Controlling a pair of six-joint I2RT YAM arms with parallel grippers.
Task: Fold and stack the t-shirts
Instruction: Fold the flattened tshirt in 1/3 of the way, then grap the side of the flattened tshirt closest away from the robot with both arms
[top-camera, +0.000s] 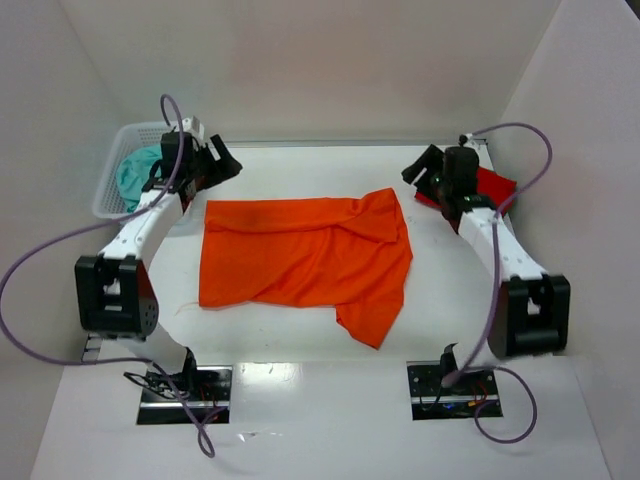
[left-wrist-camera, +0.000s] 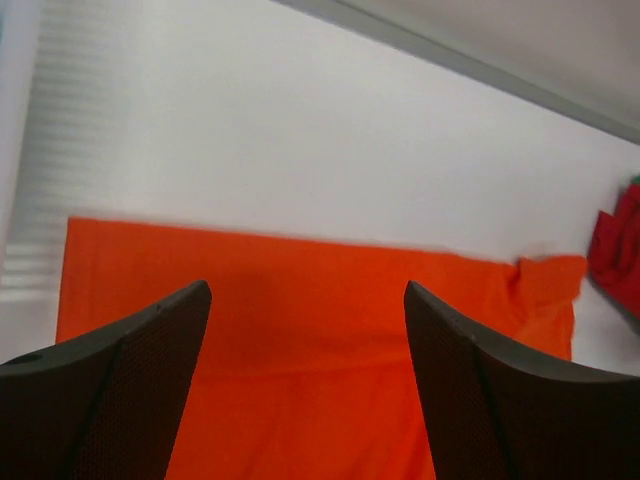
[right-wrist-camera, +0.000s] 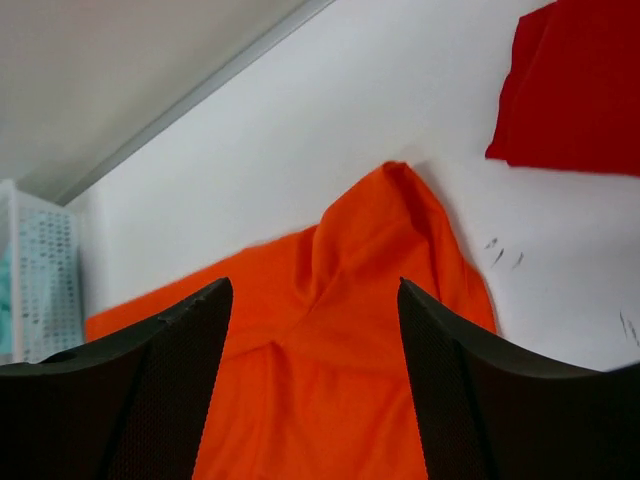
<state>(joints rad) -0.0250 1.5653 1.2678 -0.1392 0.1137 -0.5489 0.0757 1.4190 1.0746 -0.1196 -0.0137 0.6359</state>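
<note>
While left gripper (top-camera: 228, 160) and right gripper (top-camera: 415, 168) gape empty, we see orange t-shirt (top-camera: 300, 262) between them — long axis crosswise.

On table (top-camera: 300, 345) centre: spread t-shirt (top-camera: 300, 255); far right: folded t-shirt (top-camera: 497, 187); far left: basket (top-camera: 108, 192), cloth (top-camera: 135, 175) inside.

No writing, label, brand or number can be read anywhere.

On the white worktop (top-camera: 300, 165) an orange t-shirt (top-camera: 300, 262) lies spread. A red t-shirt (top-camera: 493, 186) sits far right, a mesh basket (top-camera: 112, 188) far left.
</note>
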